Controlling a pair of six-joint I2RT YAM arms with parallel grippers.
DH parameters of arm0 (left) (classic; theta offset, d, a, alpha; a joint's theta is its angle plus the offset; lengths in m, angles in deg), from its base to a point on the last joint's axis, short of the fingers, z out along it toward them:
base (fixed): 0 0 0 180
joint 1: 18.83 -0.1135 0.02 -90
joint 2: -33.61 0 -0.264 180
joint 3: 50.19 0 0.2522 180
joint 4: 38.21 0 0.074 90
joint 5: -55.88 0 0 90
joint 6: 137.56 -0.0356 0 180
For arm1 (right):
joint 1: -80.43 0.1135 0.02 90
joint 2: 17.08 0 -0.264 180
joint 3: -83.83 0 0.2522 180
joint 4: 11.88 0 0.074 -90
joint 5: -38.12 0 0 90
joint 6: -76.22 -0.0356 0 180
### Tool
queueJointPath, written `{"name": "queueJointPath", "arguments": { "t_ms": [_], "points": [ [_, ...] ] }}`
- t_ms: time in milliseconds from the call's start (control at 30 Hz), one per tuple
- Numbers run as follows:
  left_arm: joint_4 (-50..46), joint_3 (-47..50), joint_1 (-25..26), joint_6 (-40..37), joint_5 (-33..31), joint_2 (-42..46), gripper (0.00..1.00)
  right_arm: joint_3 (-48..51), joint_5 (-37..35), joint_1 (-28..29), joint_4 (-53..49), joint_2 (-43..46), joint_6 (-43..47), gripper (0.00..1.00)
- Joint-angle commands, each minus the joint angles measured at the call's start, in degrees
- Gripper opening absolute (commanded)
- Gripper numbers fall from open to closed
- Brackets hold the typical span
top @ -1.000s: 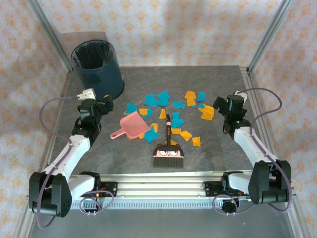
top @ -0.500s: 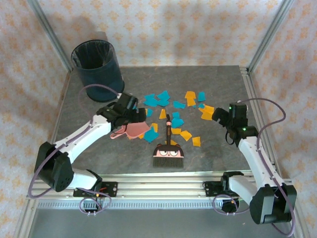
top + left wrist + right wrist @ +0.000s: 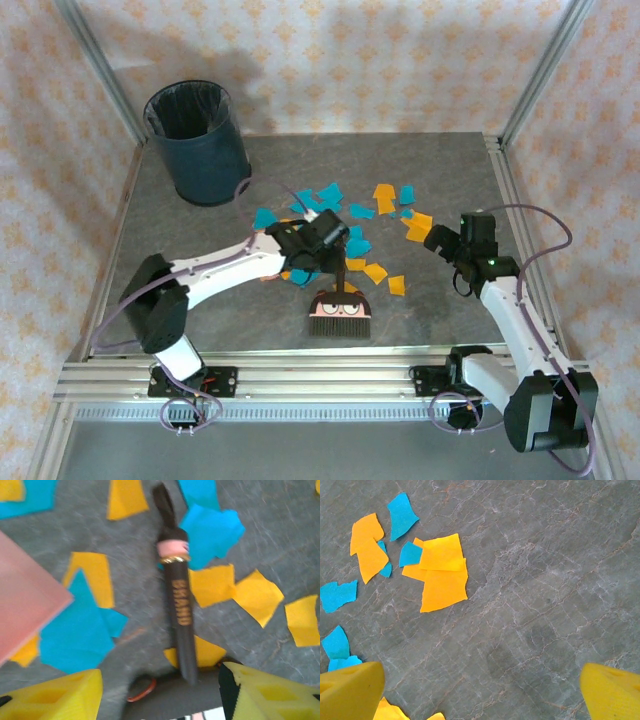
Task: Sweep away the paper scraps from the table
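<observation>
Grey mottled tabletop carries one dark blue bin at its far left corner. From the left edge the left gripper has swung in past the one pink dustpan. It now hovers above the handle of the one hand brush, jaws narrowing yet spread, touching nothing. A grasp looks imminent; sweeping has not begun. On the right, the right gripper hovers, jaws wide apart. Roughly two dozen paper scraps, teal and orange about equal, lie scattered around the brush.
</observation>
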Motion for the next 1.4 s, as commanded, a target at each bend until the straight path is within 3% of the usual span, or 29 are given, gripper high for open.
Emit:
{"name": "queueJointPath", "arguments": {
  "t_ms": [0,300,567,700,1167,1367],
  "points": [
    [-3.0,-2.8,1.6,3.5,-2.9,-2.7,0.59,0.4,-0.2,-0.3,-1.4,-0.2,-1.0,0.99],
    [-2.7,-6.4,3.1,3.2,-1.8,-10.8,0.44,0.9,-0.8,-0.3,-1.6,-0.2,-1.4,0.99],
    [-3.3,-9.1,3.1,3.6,-3.2,-16.3,0.44,0.8,-0.7,-0.3,-1.6,-0.8,-1.4,0.99],
    [-4.6,-10.7,3.1,3.6,-3.3,-18.7,0.38,0.8,-0.8,-0.3,-1.7,-1.1,-1.5,0.99],
    [-4.5,-10.3,3.1,3.8,-2.1,-21.2,0.33,1.0,-1.6,-0.3,-1.6,-2.8,-1.7,0.99],
    [-4.3,-10.7,3.1,3.1,-2.2,-21.5,0.24,1.0,-1.7,-0.3,-1.5,-3.0,-1.7,0.99]
  ]
}}
